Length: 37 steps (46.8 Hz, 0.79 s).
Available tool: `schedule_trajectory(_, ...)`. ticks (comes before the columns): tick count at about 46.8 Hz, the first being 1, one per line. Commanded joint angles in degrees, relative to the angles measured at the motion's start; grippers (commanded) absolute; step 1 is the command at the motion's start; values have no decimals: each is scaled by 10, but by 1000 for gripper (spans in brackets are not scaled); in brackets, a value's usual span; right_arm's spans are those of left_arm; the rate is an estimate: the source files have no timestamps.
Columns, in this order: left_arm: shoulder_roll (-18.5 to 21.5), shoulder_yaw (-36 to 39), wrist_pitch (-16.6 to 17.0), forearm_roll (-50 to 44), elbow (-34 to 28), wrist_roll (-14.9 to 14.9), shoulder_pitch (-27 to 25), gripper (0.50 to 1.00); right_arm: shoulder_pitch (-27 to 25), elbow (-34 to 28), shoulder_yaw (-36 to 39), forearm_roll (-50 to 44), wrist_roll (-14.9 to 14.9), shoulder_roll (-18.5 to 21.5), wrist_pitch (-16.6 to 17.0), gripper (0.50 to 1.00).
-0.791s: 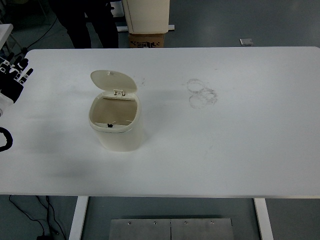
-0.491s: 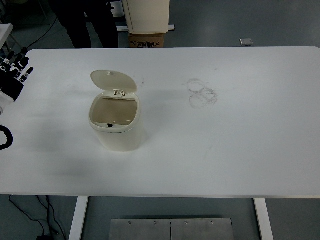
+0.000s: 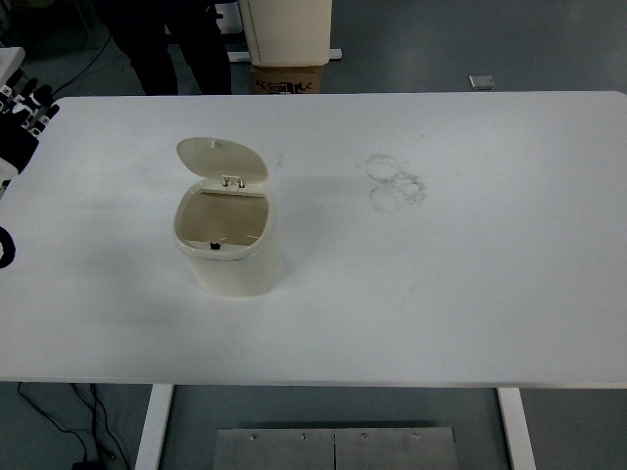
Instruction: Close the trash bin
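Since the earlier frames, the left hand [image 3: 22, 122] had drawn back toward the picture's left edge and up along the surface's [image 3: 441, 294] far left corner, so that less of it showed than before. Its fingers [image 3: 29, 103] were black with pale bands and stood spread and relaxed, holding nothing. Only part of the hand was in view; the arm behind it was cut off by the frame. A dark curved piece [image 3: 5, 247] showed lower on the same edge — what it was could not be told.

The trash bin [image 3: 228, 245], cream-coloured and rounded, stood upright on the left half of the white surface, well apart from the hand. It had not shifted. Its lid [image 3: 221, 160] was tilted up and back on the hinge at the far rim, leaving the mouth open and the brownish inside visible.

Faint grey ring marks [image 3: 396, 182] lay on the surface to the right of the bin, well clear of it. Beyond the far edge a person's dark legs [image 3: 167, 44] stood — beside them a cardboard box [image 3: 288, 78] on the floor.
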Motion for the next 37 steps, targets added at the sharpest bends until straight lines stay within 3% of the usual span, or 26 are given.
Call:
schedule_trajectory(1,13,7,2,1,-19,1,-10,1000,1,0,0,0,0,0,0,991)
schedule_trajectory(12,43,89,23,1,-52,3,-68,1000,1,0,1,0,0,0,0,991)
schedule_trajectory(22,52,212,28,1,-92,3,-135,1000,0,0,0,0,0,0,0,991)
schedule_trajectory(37,67,395,35,1,-205,3,-253,1000,0,0,0,0,0,0,0,991)
